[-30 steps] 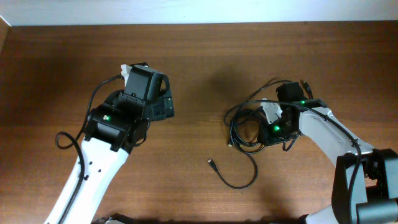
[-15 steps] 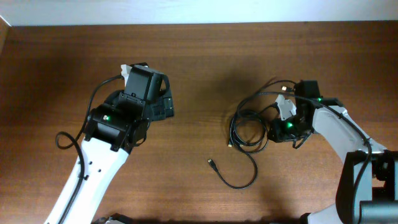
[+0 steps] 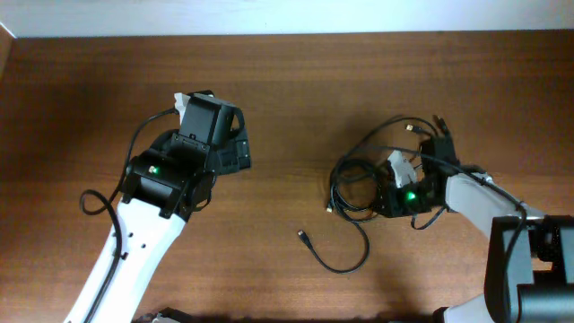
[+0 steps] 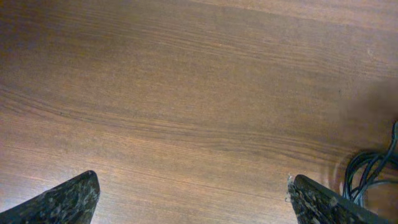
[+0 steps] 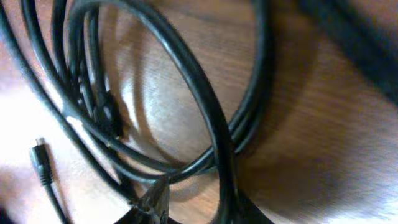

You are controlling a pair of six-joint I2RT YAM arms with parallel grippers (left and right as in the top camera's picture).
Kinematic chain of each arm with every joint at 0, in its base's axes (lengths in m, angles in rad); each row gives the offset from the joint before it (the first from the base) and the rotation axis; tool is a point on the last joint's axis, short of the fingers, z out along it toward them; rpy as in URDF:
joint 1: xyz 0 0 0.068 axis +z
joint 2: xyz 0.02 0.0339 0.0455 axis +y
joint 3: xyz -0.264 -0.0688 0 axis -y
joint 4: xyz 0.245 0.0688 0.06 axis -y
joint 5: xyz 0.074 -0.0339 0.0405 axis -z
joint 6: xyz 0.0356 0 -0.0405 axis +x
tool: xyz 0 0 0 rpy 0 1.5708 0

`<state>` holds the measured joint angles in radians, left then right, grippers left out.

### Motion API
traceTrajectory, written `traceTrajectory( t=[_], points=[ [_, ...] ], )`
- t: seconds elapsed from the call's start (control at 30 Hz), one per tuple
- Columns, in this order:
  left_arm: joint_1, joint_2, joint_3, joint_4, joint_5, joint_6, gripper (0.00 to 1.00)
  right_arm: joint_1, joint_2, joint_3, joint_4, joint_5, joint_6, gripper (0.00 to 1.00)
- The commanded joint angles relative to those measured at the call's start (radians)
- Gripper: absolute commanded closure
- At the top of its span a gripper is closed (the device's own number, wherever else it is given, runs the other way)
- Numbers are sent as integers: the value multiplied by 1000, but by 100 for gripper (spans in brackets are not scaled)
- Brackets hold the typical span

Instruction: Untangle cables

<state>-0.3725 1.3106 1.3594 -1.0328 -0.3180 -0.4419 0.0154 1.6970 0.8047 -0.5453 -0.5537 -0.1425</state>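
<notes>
Logged right gripper [image 5: 202, 208] shifted back over the tangle of thin black looped cables [image 5: 208, 118] since earlier, closing on one strand; left gripper [image 4: 193, 190] splayed open well apart from it; beware cinching loops tighter if pulled unpinned.

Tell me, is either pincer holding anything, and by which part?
Left pincer is open, holding nothing. A strand of the cables runs between the tips of the right pincer; whether it is clamped cannot be told.

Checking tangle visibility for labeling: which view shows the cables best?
Overhead: the cables show nearly whole, coil plus trailing plug end. Right wrist gives a blurred close-up of loops; left wrist catches only strands at its lower right edge.
</notes>
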Motion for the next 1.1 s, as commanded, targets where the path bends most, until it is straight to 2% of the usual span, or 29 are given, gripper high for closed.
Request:
traceTrajectory(
  t=[0.0,0.03,0.1,0.17,0.23,0.3,0.37,0.5,0.57,0.67,0.8,0.9,0.93,1.07],
  points=[
    [5,-19,3,-2,0,-13,1,5,-2,-8,7,-45,-10,73],
    [5,-19,3,-2,0,-13,1,5,-2,-8,6,-45,-10,75],
    [5,-19,3,-2,0,-13,1,5,-2,-8,4,-45,-6,94],
    [5,-19,3,-2,0,-13,1,4,-2,-7,2,-45,-6,96],
    [5,-19,3,-2,0,-13,1,4,-2,35,-79,-45,-6,96],
    [5,-19,3,-2,0,-13,1,4,-11,198,-306,-33,-7,96],
    [5,-19,3,-2,0,-13,1,4,-31,352,-462,-13,-7,96],
    [5,-19,3,-2,0,-13,1,4,-93,702,-631,-11,-6,96],
    [5,-19,3,-2,0,-13,1,4,-98,958,-700,-11,6,96],
    [5,-19,3,-2,0,-13,1,4,-98,1266,-739,-10,36,96],
    [5,-19,3,-2,0,-13,1,4,-98,1454,-702,17,119,96],
    [5,-19,3,-2,0,-13,1,4,-97,1558,-604,18,179,96],
    [5,-19,3,-2,0,-13,1,4,-97,1581,-568,63,185,96],
    [5,-19,3,-2,0,-13,1,-1,-90,1592,-488,494,183,96]
  ],
)
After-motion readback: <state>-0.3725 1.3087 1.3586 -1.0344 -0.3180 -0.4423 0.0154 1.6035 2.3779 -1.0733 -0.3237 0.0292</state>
